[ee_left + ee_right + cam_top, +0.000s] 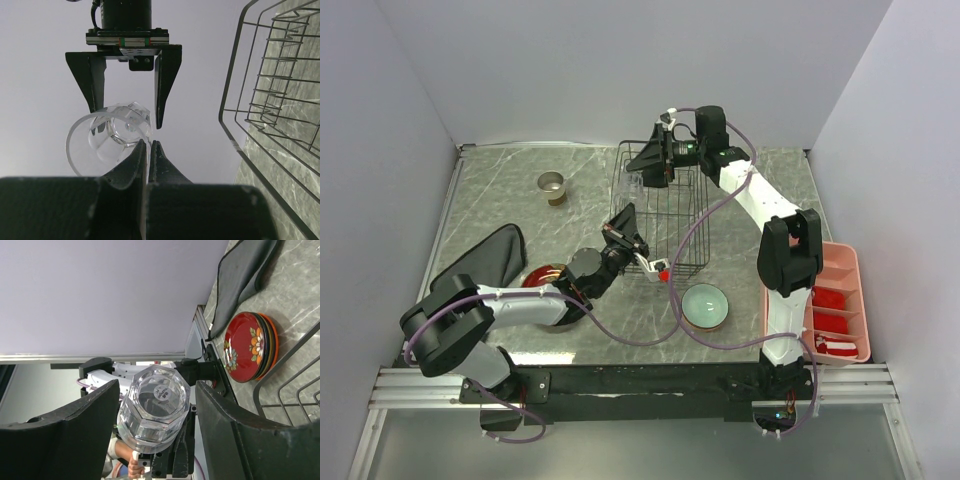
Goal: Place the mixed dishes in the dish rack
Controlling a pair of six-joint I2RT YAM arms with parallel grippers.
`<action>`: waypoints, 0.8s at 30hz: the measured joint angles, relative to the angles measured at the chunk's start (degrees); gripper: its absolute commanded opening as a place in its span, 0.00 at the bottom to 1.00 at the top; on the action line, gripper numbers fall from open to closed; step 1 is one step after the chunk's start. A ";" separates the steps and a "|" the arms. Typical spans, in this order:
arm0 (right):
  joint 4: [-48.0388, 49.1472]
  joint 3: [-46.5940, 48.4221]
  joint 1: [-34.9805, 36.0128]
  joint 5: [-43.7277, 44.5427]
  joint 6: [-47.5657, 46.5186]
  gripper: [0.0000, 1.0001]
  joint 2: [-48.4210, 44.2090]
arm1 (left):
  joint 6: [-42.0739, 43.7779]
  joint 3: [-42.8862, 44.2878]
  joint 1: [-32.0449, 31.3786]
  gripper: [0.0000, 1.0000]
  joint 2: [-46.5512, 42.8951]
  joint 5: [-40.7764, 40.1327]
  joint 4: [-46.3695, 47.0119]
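Clear glass (155,410), pinched by left gripper (148,149), sits between right gripper's (157,385) fingers (90,415).

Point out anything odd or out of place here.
A clear glass lies on its side in mid-air by the dish rack, pinched at its rim by the left claw, while the open right claw straddles its base. Nothing looks spilled or broken.

Left arm (510,305): grey-white links, black joints. Right arm (760,205): white links, black joints, black wrist block. Purple-grey cables (630,341) on both. Left tool (623,225) and right tool (648,160): matte black, wedge-shaped fingers. Right tool's rail (127,41): screws, orange-green stripes.
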 measured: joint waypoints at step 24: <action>-3.21 2.16 0.15 -0.81 -4.35 0.35 0.74 | 2.62 0.02 -0.02 0.59 1.51 -0.13 0.07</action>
